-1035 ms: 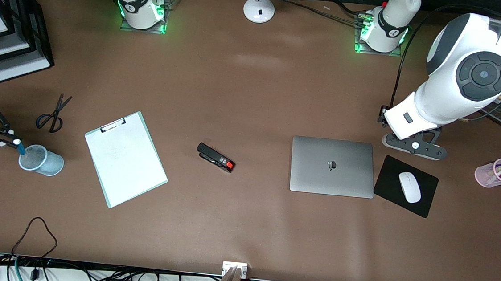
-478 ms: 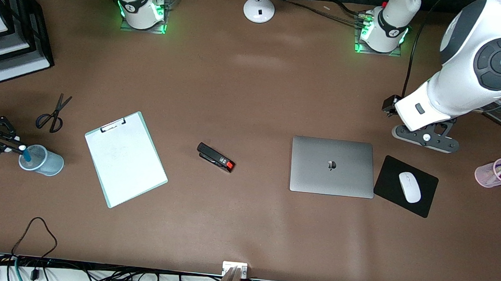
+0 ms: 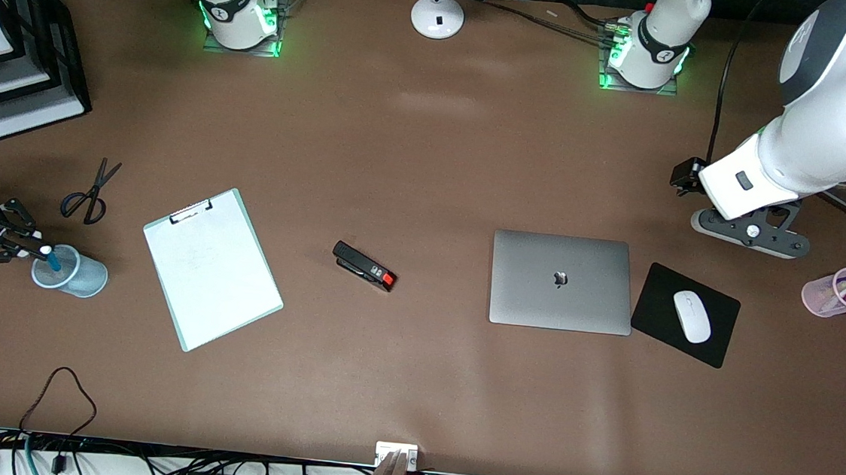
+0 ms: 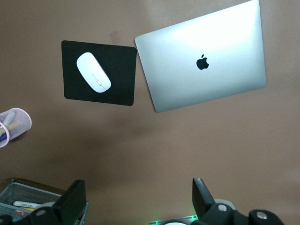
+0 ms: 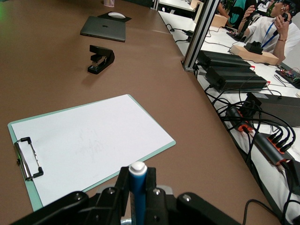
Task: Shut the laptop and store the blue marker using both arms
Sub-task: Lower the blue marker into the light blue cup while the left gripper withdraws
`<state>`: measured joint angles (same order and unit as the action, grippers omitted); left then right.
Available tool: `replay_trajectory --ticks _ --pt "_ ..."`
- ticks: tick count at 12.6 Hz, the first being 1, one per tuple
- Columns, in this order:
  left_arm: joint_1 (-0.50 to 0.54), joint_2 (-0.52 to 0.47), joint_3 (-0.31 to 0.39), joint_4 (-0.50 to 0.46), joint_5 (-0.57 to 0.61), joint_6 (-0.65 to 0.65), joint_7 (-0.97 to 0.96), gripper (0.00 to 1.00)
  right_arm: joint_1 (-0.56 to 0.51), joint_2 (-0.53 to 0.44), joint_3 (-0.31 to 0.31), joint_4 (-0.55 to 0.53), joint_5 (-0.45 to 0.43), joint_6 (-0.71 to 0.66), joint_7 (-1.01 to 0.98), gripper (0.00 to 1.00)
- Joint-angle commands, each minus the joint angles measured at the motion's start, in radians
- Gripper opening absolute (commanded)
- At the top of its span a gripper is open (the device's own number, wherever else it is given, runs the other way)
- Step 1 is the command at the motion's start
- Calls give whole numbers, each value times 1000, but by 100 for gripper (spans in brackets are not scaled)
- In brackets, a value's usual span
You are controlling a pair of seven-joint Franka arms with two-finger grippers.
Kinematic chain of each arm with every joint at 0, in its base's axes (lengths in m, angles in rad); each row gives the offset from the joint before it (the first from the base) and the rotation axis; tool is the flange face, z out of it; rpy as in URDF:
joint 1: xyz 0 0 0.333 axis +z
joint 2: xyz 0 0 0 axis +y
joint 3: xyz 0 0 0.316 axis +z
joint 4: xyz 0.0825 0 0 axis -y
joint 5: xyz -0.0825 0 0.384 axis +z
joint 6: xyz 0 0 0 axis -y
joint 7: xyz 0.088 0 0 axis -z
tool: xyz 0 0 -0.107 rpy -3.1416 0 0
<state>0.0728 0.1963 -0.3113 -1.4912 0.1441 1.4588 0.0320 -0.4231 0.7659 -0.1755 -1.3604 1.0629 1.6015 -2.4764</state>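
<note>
The laptop point(image 3: 561, 282) lies closed on the brown table, lid up with its dark logo showing; it also shows in the left wrist view point(image 4: 206, 56). My right gripper point(image 3: 37, 251) is shut on the blue marker point(image 3: 51, 259) at the right arm's end of the table. It holds the marker upright, pale end up, with the lower end in the mouth of a pale blue cup point(image 3: 76, 274). In the right wrist view the marker point(image 5: 138, 192) stands between the fingers point(image 5: 123, 183). My left gripper point(image 3: 749, 233) is open and empty, above the table beside the mouse pad; its own view shows it wide open point(image 4: 137, 192).
A white clipboard point(image 3: 211, 266) and a black stapler point(image 3: 364, 266) lie between cup and laptop, scissors near the cup. A black mouse pad point(image 3: 659, 301) with a white mouse point(image 3: 691, 316) adjoins the laptop. A pink pen cup point(image 3: 838, 293), black paper trays point(image 3: 44, 64) and a lamp base point(image 3: 437, 16) stand around.
My right gripper has carried the marker from the cup's rim to over its mouth and lowered it in. My left arm has drawn away from the laptop toward its own end of the table.
</note>
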Motion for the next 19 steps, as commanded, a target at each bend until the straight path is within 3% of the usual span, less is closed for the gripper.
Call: replay_trajectory --ticks 1,6,10,13,17,19 --pt "16 -15 4 11 -14 -34 65 100 -16 36 10 38 20 -11 -9 0" --pt "47 -72 47 -4 -41 -32 147 100 -29 70 8 40 -1 11 -9 0" --pt "-62 -168 243 -107 -89 12 233 100 -29 87 8 44 -1 52 -9 0" --pt "-62 -297 256 -285 -92 181 221 100 -29 99 8 44 0 78 -10 0" --pt "-64 -319 264 -296 -90 233 163 100 -29 113 8 44 0 98 -9 0" --pt "-53 -287 264 -288 -182 233 100 100 -29 125 8 44 2 101 -9 0"
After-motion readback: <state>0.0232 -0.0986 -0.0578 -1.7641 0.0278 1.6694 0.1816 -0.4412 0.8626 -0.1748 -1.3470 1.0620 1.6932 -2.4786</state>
